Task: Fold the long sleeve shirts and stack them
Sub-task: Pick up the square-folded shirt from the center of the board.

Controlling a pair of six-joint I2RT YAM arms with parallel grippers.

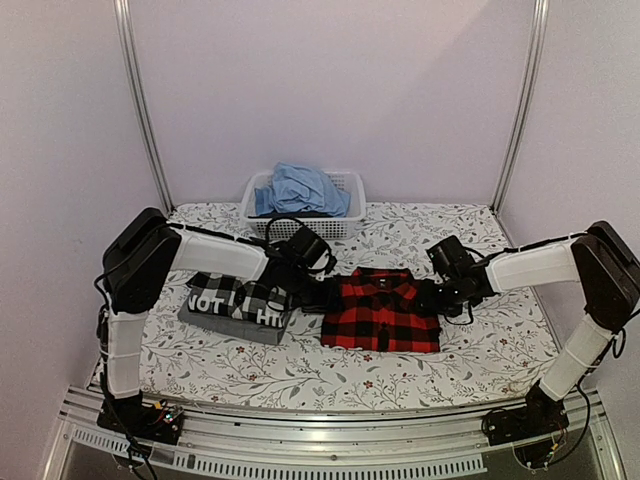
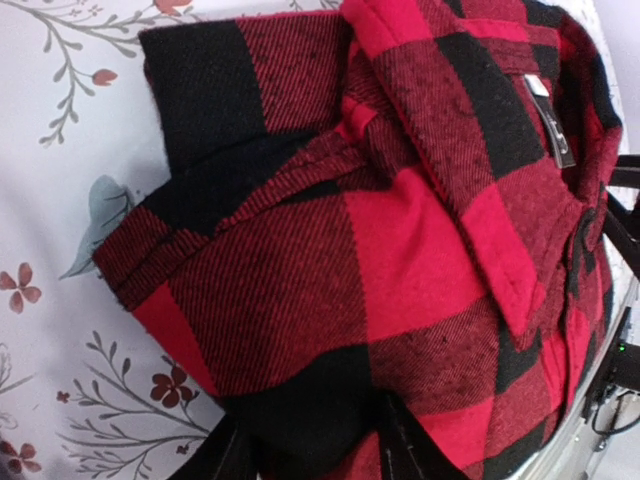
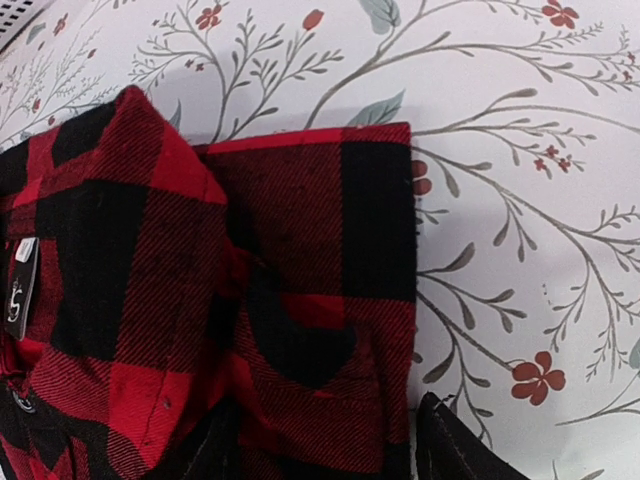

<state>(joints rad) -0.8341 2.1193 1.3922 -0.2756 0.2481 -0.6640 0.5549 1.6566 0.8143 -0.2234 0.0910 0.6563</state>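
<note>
The red-and-black flannel shirt (image 1: 380, 312) lies folded into a rectangle at the middle of the table, collar up. My left gripper (image 1: 318, 296) is at its left edge. In the left wrist view the flannel (image 2: 400, 230) bulges between the fingers of that gripper (image 2: 315, 460) and touches both. My right gripper (image 1: 432, 300) is at the flannel's right edge. In the right wrist view it (image 3: 320, 455) straddles the folded edge (image 3: 200, 280), with a strip of table showing beside its right finger (image 3: 450, 450). Left of the flannel, a folded grey shirt with a lettered black-and-white print lies on the table.
A white basket (image 1: 345, 215) with blue cloth (image 1: 300, 190) in it stands at the back centre. The table wears a floral cover (image 1: 470, 360). Walls and metal posts close in the back and both sides.
</note>
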